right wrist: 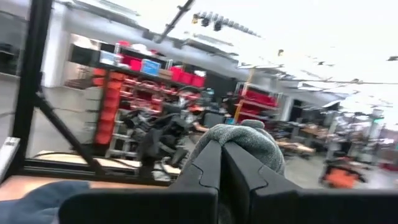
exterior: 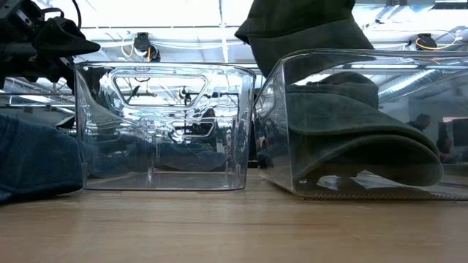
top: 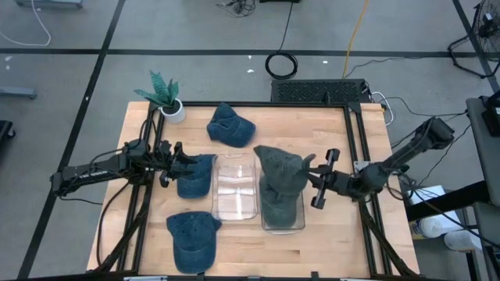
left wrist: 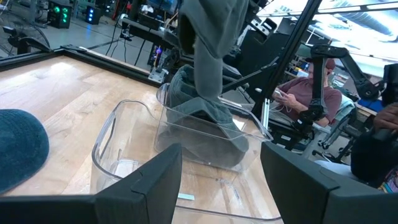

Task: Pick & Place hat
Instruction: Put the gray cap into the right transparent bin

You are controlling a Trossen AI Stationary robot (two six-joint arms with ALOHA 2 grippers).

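From above, we are seeing the right gripper (top: 319, 179) pinching a grey hat (top: 279, 173) over the right bin (top: 283, 224), which is already holding another grey hat, while the left gripper (top: 173, 163), fingers spread, is hanging over a blue hat (top: 195, 176) just beside the empty left bin (top: 235, 204); two more blue hats are lying on the surface (top: 344, 242), one near a potted plant (top: 166, 94). At table level, we are watching the grey hat (exterior: 300, 25) dangling above the right bin (exterior: 365, 124) and the one inside. Through the left wrist, we are looking past spread fingers (left wrist: 146, 186) at both bins. Through the right wrist, the fingers are pressing together on grey cloth (right wrist: 245, 140). We are judging the job roughly midway: this hat needs releasing, and three blue hats are waiting.
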